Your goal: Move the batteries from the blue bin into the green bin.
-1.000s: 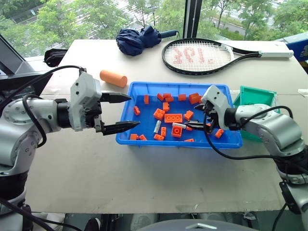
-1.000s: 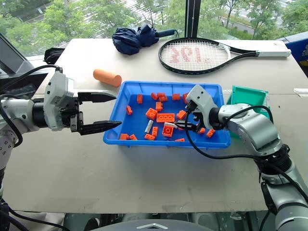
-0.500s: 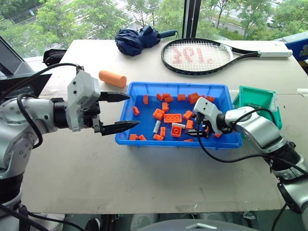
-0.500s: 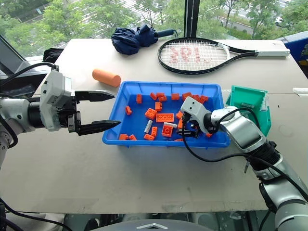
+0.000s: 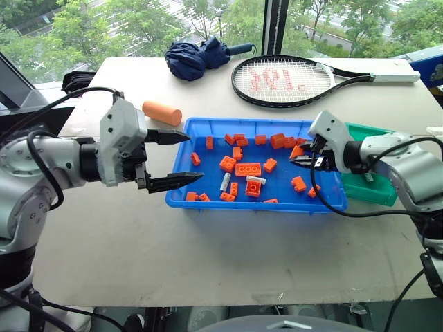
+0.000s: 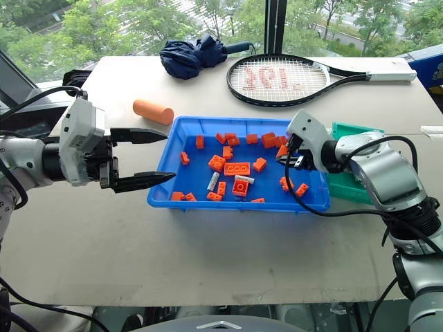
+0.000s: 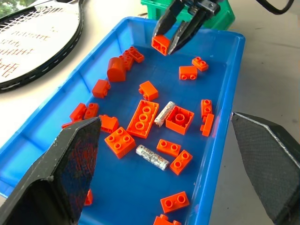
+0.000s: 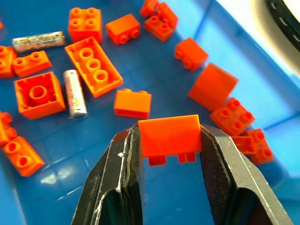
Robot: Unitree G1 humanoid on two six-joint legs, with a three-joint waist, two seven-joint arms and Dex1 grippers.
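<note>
right gripper (image 8: 169, 140) pinches an orange brick (image 8: 169, 135) – not a battery | left gripper (image 5: 177, 159) spread wide by the blue bin (image 5: 181, 181) | two batteries (image 7: 152, 157) lie mid-bin; green bin (image 5: 377, 190) beside | batteries likely light, rigid, slippery – grip across the middle

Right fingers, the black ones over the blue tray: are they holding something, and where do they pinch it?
Yes. The right gripper pinches a small orange toy brick by its two opposite side faces, above the blue bin. It is not a battery.

Beige table (image 5: 208, 256) carries blue bin (image 5: 208, 203), green bin (image 5: 370, 190), orange cylinder (image 5: 163, 112), racket (image 5: 291, 80), folded umbrella (image 5: 197, 57).
</note>
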